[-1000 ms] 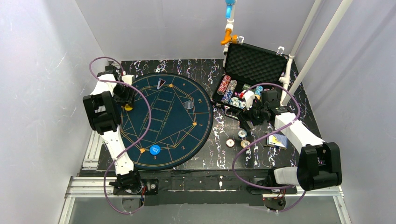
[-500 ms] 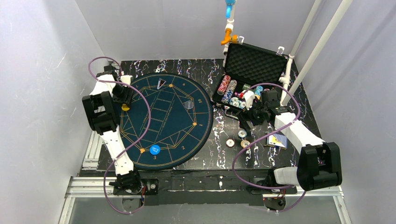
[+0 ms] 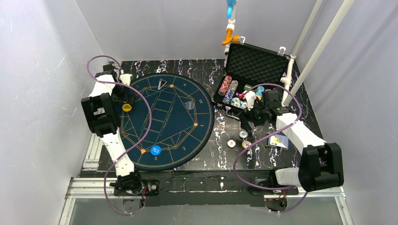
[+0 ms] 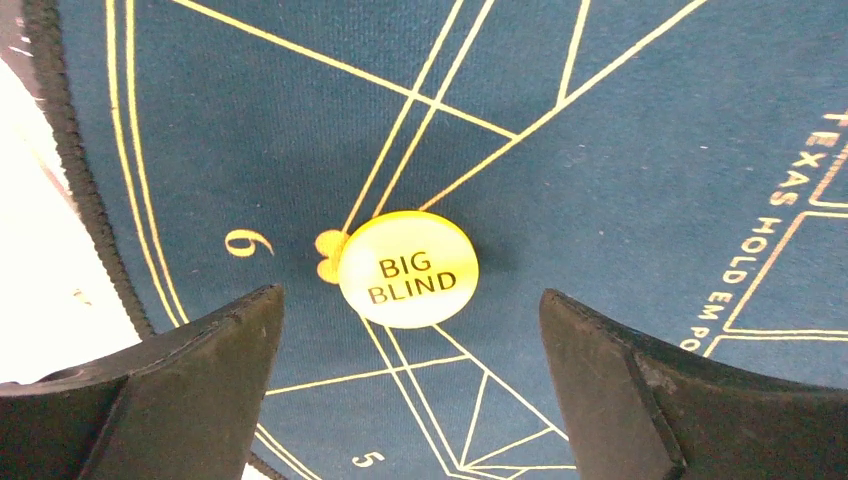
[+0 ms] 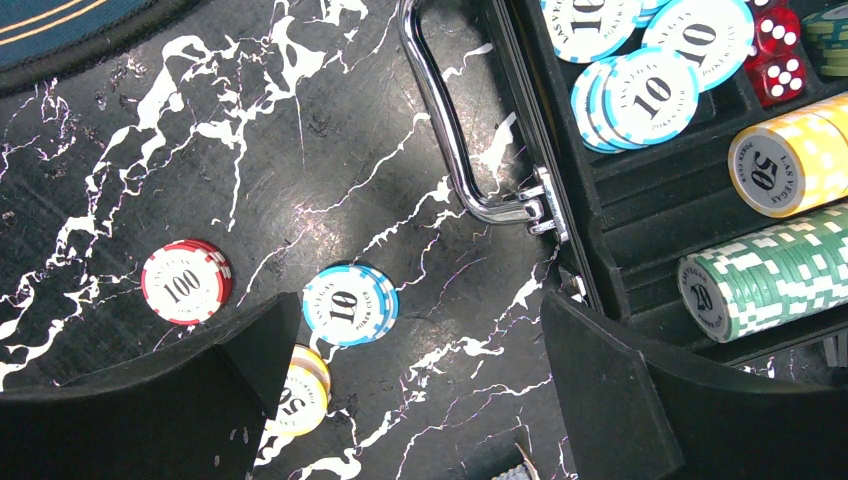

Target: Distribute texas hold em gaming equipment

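The round yellow plastic disc printed BIG BLIND (image 4: pixel 408 268) lies flat on the round dark-blue felt mat with gold lines (image 4: pixel 620 150). It sits where several gold lines cross, just beside the gold numeral 6 and near the mat's left edge. The left gripper (image 4: pixel 410 298) hangs over it with its two black fingers (image 4: pixel 190 370) spread wide, one on each side of the disc. They touch neither the disc nor each other, and the gripper holds nothing. A round blue plastic disc (image 3: pixel 156 150) rests on the near part of the mat, beside the numeral 3 and well apart from the yellow one.

To the right of the mat, three loose lots of poker chips lie close together on the black marble-patterned table with white veins (image 3: pixel 206 70). They are a red-and-white chip marked 100 (image 5: pixel 185 282), a small stack of light-blue-and-white chips marked 10 (image 5: pixel 348 305), and yellow-and-white chips marked 50 (image 5: pixel 302 395), partly hidden behind one finger of the right gripper (image 5: pixel 420 300). That gripper is also spread wide and empty, hanging above the table between these chips and the open black foam-lined case (image 3: pixel 256 65). The case's chrome handle (image 5: pixel 450 130) faces the loose chips.

Inside the case lie more light-blue 10 chips (image 5: pixel 650 80), a row of yellow 50 chips (image 5: pixel 800 160), a row of green-and-white 20 chips (image 5: pixel 770 285) and red dice with white pips (image 5: pixel 780 50).

A small pile of blue-and-white playing cards (image 3: pixel 279 141) lies on the table at the near right, beside the right arm
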Controlling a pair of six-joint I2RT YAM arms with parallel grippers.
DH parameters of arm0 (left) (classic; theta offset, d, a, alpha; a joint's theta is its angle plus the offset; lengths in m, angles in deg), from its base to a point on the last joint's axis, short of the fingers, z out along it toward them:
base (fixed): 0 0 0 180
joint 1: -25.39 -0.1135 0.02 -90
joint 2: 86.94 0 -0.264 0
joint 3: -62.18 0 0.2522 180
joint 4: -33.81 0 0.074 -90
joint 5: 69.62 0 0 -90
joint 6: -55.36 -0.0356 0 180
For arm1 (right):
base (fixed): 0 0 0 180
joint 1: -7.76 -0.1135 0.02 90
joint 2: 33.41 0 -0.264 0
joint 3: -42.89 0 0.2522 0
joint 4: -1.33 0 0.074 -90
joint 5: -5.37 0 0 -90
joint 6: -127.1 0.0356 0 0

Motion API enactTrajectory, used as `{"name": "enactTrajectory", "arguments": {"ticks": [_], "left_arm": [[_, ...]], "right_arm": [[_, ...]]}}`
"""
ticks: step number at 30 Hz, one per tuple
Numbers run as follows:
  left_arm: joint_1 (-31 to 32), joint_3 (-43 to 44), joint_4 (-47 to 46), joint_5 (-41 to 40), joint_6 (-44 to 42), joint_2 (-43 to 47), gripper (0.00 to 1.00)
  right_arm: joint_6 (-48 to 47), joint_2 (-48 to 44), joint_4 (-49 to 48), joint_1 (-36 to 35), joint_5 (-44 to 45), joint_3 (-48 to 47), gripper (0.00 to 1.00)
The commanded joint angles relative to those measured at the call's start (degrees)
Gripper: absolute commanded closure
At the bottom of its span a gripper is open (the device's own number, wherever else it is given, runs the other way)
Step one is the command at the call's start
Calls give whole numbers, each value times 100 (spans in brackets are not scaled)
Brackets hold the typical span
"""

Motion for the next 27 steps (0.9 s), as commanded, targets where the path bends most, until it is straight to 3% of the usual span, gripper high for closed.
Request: {"name": "enactTrajectory", "arguments": {"ticks": [1,6,13,17,23,27], "left_arm": [[-32,-120,106,470,-30,926,2],[32,-355,88,981,436,1562,2],[51,-1596,-342,2786,1092,3010,2],[275,-1736,-94,2322,1510,3440,2],[288,-2555,-443,2529,1784,4192,2],[292,-2949,-561,2480,1663,4565,2]], "right_arm": [[19,-206,-51,-14,-111,-204,0],[-5,-313,0,-17,-240,-205,0],[-282,-427,382,-360,-577,-290,0],[-543,-318,617,-1148,-70,-309,0],[-870,35,905,-2174,739,-278,0],[-924,250,990,-2503,977,-281,7]]}}
